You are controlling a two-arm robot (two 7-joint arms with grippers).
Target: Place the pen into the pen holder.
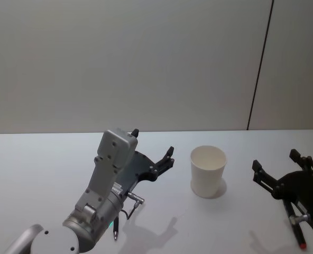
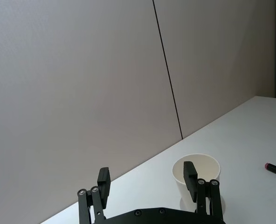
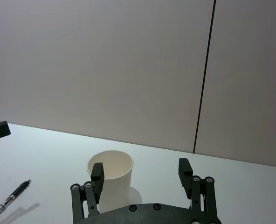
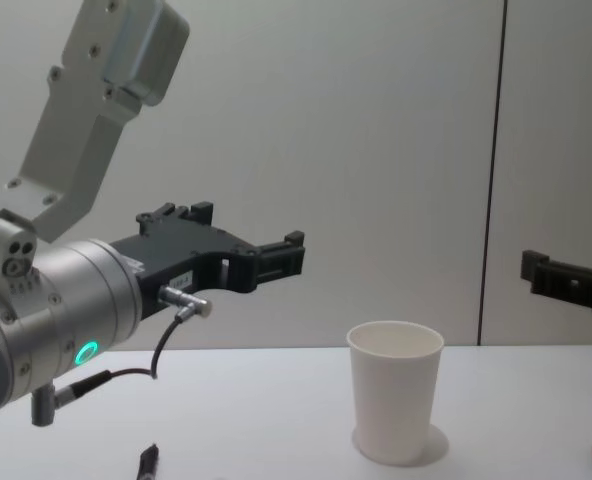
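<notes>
The pen holder, a plain white paper cup [image 1: 208,170], stands upright on the white table between my two arms; it also shows in the chest view [image 4: 394,400]. A black pen [image 1: 114,230] lies on the table under my left arm, and the right wrist view catches that black pen [image 3: 10,201] too. A second pen with a red end [image 1: 299,233] lies under my right arm. My left gripper [image 1: 152,144] hovers open and empty to the left of the cup. My right gripper [image 1: 275,161] hovers open and empty to its right.
The table [image 1: 40,174] is bare white and meets a grey wall at its far edge. A dark vertical seam [image 1: 259,63] runs down the wall behind the cup.
</notes>
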